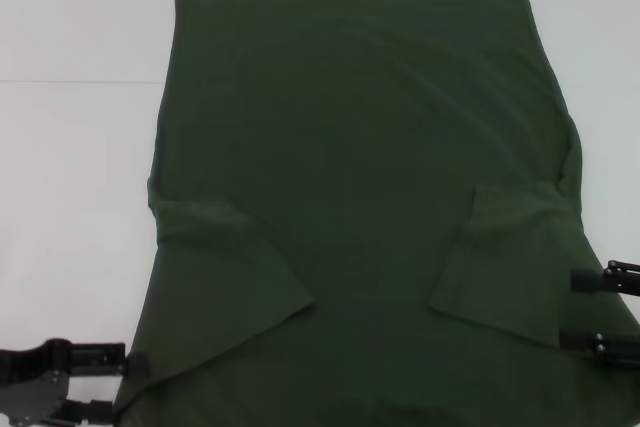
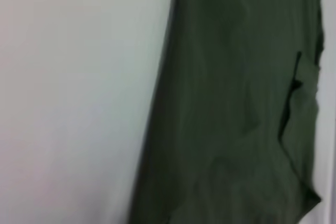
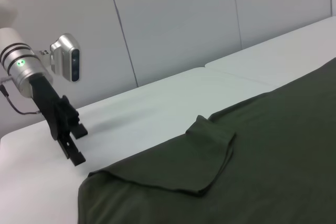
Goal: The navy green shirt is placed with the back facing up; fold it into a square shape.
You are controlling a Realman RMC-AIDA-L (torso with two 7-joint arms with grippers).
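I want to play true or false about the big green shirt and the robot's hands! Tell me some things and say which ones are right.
1. The navy green shirt lies spread on a white table. True.
2. Both sleeves are folded in on top of the shirt. True: the left sleeve and the right sleeve lie over the body.
3. White letters show on the shirt. False: only plain green cloth shows.
4. The left gripper is at the shirt's far edge. False: it is at the near left corner.
5. The right gripper is at the shirt's near right edge. True.
6. The shirt is already a small square. False: it is still long.
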